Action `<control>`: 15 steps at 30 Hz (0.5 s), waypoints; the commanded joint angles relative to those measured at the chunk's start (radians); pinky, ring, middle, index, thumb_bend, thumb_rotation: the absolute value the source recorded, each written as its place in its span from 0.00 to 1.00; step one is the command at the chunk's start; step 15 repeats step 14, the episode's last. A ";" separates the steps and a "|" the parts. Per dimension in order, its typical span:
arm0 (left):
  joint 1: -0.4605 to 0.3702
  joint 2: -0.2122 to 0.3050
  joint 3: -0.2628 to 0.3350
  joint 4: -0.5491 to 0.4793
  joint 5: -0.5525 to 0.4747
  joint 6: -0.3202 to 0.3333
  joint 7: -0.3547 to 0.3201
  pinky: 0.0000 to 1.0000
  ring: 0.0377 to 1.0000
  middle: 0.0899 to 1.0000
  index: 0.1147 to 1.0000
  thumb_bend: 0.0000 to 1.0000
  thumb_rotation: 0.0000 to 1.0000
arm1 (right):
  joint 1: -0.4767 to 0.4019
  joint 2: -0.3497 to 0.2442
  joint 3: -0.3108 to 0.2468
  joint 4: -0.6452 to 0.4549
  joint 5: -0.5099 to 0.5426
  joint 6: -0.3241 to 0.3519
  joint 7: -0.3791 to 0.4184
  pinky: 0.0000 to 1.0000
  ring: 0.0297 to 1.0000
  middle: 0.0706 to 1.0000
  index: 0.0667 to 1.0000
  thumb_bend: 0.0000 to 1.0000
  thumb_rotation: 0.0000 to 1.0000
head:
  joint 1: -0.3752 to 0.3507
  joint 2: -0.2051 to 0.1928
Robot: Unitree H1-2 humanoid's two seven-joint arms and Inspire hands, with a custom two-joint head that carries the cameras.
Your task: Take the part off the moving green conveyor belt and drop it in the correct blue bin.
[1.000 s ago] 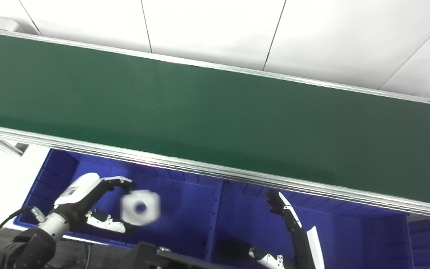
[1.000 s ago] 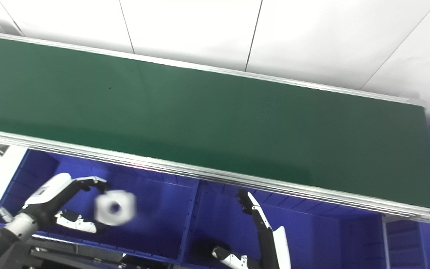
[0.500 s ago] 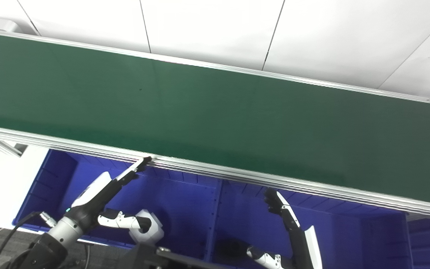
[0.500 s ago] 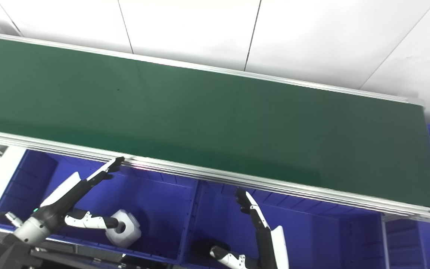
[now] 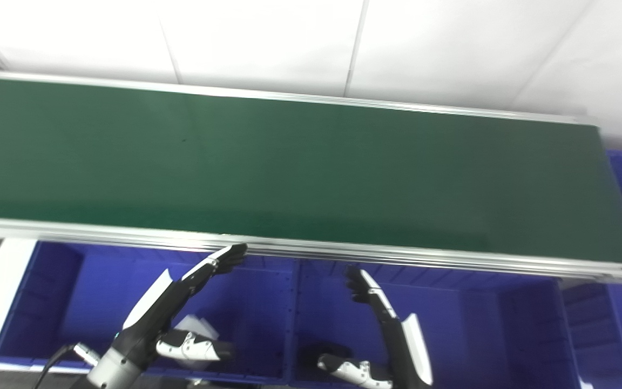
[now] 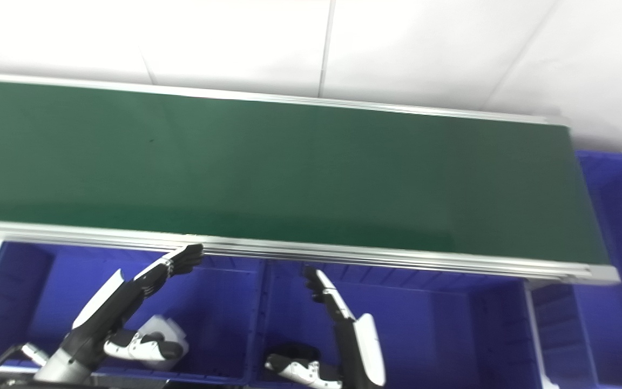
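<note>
The green conveyor belt (image 5: 300,173) runs bare across the whole view, its metal front rail (image 5: 343,251) overhanging my blue bins (image 5: 73,302). My left hand (image 5: 173,310) is spread wide, holding nothing, fingertips (image 5: 232,254) right up near the rail edge. My right hand (image 5: 384,329) is splayed too over the middle bin (image 5: 478,324). The white part (image 6: 162,332) sits in the left bin, tucked behind my thumb.

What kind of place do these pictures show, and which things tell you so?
Probably a factory-style sorting station or a test cell. A long green conveyor belt with aluminium rails runs past blue bins, and a white part lies in the left bin under the open left robot hand.
</note>
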 commanded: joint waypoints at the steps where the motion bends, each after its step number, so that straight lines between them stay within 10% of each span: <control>1: -0.001 -0.004 -0.007 -0.020 0.006 -0.035 0.027 0.85 0.88 0.90 0.90 0.87 0.59 | 0.010 0.023 0.002 -0.015 -0.015 -0.030 -0.020 0.78 0.84 0.87 0.91 0.83 0.62 | -0.027 0.000; 15: -0.021 -0.001 -0.100 0.015 0.083 -0.035 0.132 0.84 0.89 0.91 0.92 0.86 0.61 | 0.021 0.021 -0.017 -0.036 -0.013 -0.016 0.004 0.79 0.85 0.88 0.92 0.81 0.63 | 0.056 0.007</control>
